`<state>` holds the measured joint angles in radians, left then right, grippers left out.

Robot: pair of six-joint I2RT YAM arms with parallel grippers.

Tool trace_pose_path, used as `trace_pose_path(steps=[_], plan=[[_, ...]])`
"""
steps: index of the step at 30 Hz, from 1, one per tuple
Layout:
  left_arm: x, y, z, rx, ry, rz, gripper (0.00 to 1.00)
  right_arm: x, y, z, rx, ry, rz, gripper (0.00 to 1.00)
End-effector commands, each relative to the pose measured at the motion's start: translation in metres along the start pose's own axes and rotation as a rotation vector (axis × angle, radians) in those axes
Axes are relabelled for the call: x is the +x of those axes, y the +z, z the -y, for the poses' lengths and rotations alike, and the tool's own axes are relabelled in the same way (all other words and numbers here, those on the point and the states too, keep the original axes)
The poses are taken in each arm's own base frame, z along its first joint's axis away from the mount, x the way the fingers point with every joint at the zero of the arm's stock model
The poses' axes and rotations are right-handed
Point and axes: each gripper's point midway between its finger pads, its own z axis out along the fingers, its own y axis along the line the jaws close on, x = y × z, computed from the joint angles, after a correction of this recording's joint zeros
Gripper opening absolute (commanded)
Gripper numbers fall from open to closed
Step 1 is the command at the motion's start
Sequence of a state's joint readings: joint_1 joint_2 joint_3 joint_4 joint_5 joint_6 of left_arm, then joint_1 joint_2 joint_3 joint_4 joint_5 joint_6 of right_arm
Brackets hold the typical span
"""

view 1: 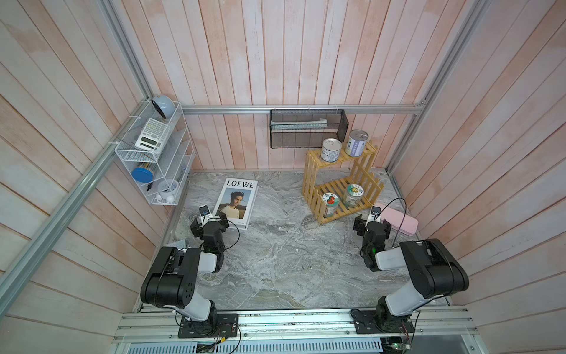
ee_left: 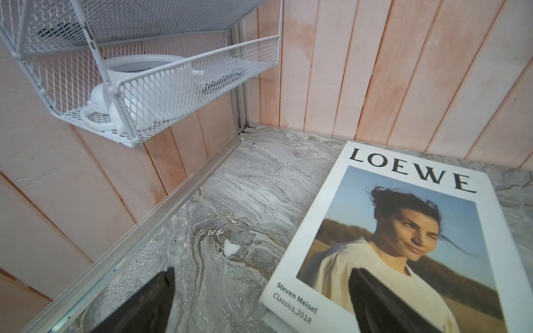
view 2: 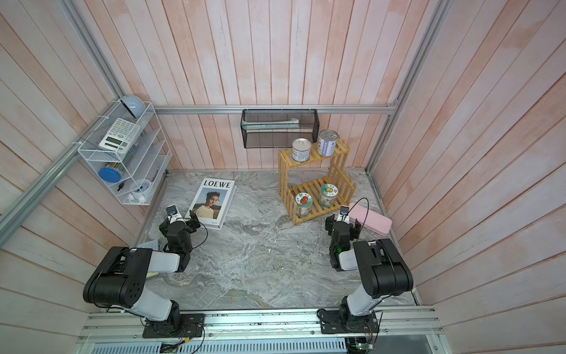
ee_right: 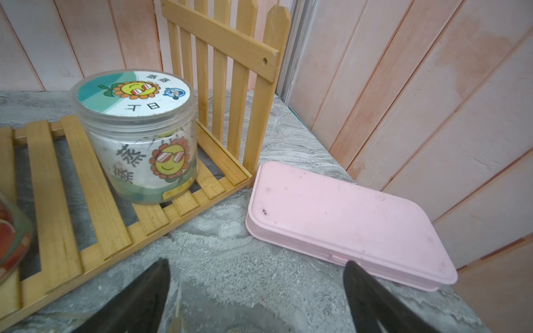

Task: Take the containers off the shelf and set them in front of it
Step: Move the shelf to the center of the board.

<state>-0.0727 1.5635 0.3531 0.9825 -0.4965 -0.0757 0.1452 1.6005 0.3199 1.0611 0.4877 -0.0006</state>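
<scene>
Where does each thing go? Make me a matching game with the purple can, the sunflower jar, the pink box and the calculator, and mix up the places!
Things
1. purple can
2. sunflower jar
3. pink box
4. calculator

Places
A. flat on the table, beside the shelf
B. in the white wire rack on the wall
C. top tier of the shelf
D. bottom tier of the shelf

Pairs: 1-C, 2-D, 3-A, 4-B

"LOEWE" and "Steven Meisel Classics,2018" on the book (ee_left: 389,225); "蒸蒸" on the sunflower jar (ee_right: 138,135)
</scene>
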Motion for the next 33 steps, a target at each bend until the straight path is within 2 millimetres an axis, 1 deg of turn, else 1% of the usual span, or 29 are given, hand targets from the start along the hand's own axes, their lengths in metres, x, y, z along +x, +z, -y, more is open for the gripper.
trace_pose_path(steps=[1, 17, 20, 23, 25, 27, 29, 30, 31, 33], plan=[[0.001, 0.001, 0.001, 0.012, -0.011, -0.005, 1.00, -0.009, 0.002, 0.000, -0.005, 0.019, 0.017, 0.98], [0.001, 0.001, 0.001, 0.012, -0.010, -0.002, 1.00, -0.009, 0.002, 0.000, -0.005, 0.019, 0.017, 0.98], [-0.005, -0.002, 0.005, 0.035, 0.003, -0.007, 1.00, -0.009, 0.002, 0.000, -0.005, 0.019, 0.017, 0.98], [-0.018, 0.002, 0.005, 0.017, 0.029, -0.059, 1.00, -0.009, 0.002, -0.001, -0.007, 0.019, 0.016, 0.98], [-0.033, 0.001, 0.007, 0.003, 0.047, -0.062, 1.00, -0.008, 0.003, 0.000, -0.009, 0.026, 0.008, 0.98], [-0.052, -0.007, 0.012, -0.007, 0.053, -0.026, 1.00, -0.013, 0.001, 0.004, 0.014, 0.028, 0.023, 0.98], [-0.074, -0.012, 0.027, 0.047, 0.036, -0.012, 1.00, -0.018, -0.002, 0.006, 0.016, 0.031, 0.020, 0.98], [-0.084, -0.014, 0.036, 0.061, 0.051, -0.023, 1.00, -0.027, -0.004, 0.009, 0.048, 0.027, 0.031, 0.98], [-0.093, -0.015, 0.046, 0.073, 0.072, -0.036, 1.00, -0.033, -0.007, 0.008, 0.057, 0.009, 0.020, 0.98], [-0.111, -0.018, 0.072, 0.121, 0.094, -0.072, 1.00, -0.047, -0.011, 0.011, 0.068, -0.003, 0.008, 0.98]])
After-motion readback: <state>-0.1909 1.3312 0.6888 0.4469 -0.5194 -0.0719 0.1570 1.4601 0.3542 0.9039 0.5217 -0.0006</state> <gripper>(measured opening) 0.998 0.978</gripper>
